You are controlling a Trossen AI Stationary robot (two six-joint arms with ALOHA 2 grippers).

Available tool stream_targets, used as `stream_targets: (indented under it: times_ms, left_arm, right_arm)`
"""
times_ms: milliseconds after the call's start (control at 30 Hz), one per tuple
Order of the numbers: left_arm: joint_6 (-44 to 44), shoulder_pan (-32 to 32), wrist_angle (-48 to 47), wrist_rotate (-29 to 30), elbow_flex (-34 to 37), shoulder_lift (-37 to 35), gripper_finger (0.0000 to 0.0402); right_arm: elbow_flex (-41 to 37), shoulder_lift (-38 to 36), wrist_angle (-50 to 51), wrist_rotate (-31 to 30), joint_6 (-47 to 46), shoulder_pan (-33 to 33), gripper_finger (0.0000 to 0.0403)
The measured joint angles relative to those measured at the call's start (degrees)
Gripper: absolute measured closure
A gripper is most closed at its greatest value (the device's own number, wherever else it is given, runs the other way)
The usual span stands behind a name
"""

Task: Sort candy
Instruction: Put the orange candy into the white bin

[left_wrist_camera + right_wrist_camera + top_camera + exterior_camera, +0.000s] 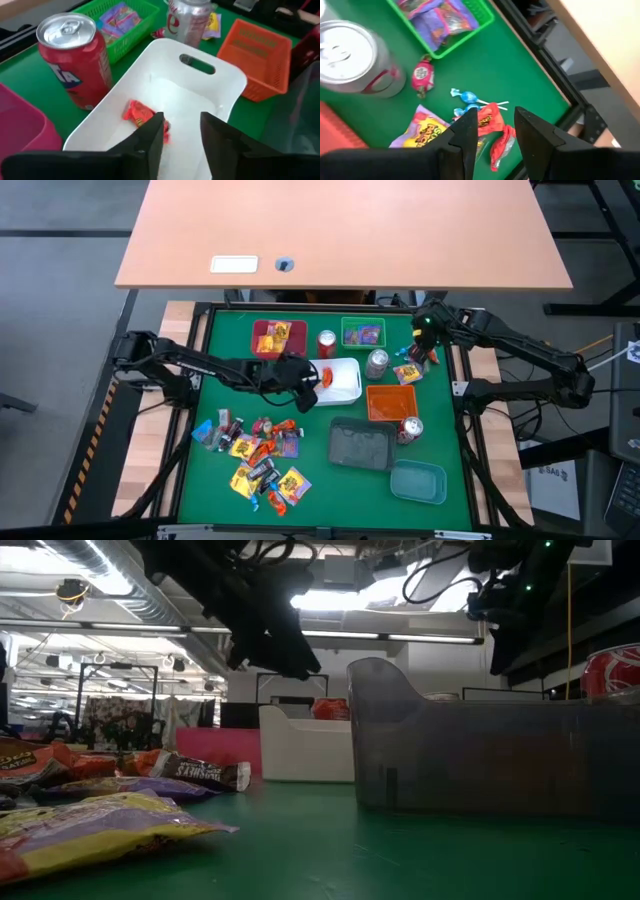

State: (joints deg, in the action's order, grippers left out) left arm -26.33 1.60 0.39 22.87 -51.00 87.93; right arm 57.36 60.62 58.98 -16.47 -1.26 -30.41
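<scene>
A: Left gripper (181,132) is hovering over the white tray (227,82), fingers apart, gripping nothing. 1 red candy (138,114) is lying in that tray, just beside the left finger, looking dropped.

B: Right side?

A: Right gripper (494,131) is hanging over the table's far right corner, fingers apart, nothing between them. A red wrapper (490,120) is lying directly below it, long axis running roughly along the gap, next to a blue lollipop (468,97).

B: Main pile?

A: Loose candy pile (262,458) is sitting at the near left of the green mat (318,480), well apart from the left gripper, toward the robot. Left arm is nearer; I'd guess it's heading back there next.
</scene>
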Motion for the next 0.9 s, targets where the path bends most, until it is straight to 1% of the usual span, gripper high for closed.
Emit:
stream_targets:
  times_ms: [100, 233, 333, 433, 533, 733, 900]
  left_arm:
    - [0.00, -0.21, 0.34, 0.00, 0.00, 0.69, 0.0265]
    - [0.00, -0.21, 0.34, 0.00, 0.00, 0.95, 0.0261]
    - [0.00, -0.21, 0.34, 0.00, 0.00, 0.95, 0.0261]
    - [0.00, -0.21, 0.34, 0.00, 0.00, 0.95, 0.0261]
    - [0.00, -0.21, 0.34, 0.00, 0.00, 0.95, 0.0261]
    - [0.00, -0.19, 0.36, 0.00, 0.00, 0.95, 0.0261]
    - [-0.02, -0.19, 0.36, 0.00, 0.00, 0.95, 0.0261]
  right_arm:
    - [0.00, 0.37, 0.02, -1.34, -1.89, 0.00, 0.0259]
    - [0.00, 1.42, 1.45, -2.08, -3.39, -0.95, 0.0220]
    - [0.00, 2.79, 2.94, -2.55, -3.67, -3.19, 0.0191]
    - [0.00, 4.34, 3.74, -2.42, -4.67, -6.43, 0.0172]
    - [0.00, 5.62, 4.77, -2.25, -4.78, -10.37, 0.0163]
    - [0.00, 8.87, 6.68, 4.13, -4.56, -17.53, 0.0162]
    - [0.00, 11.97, 7.65, 4.76, -4.48, -21.56, 0.0162]
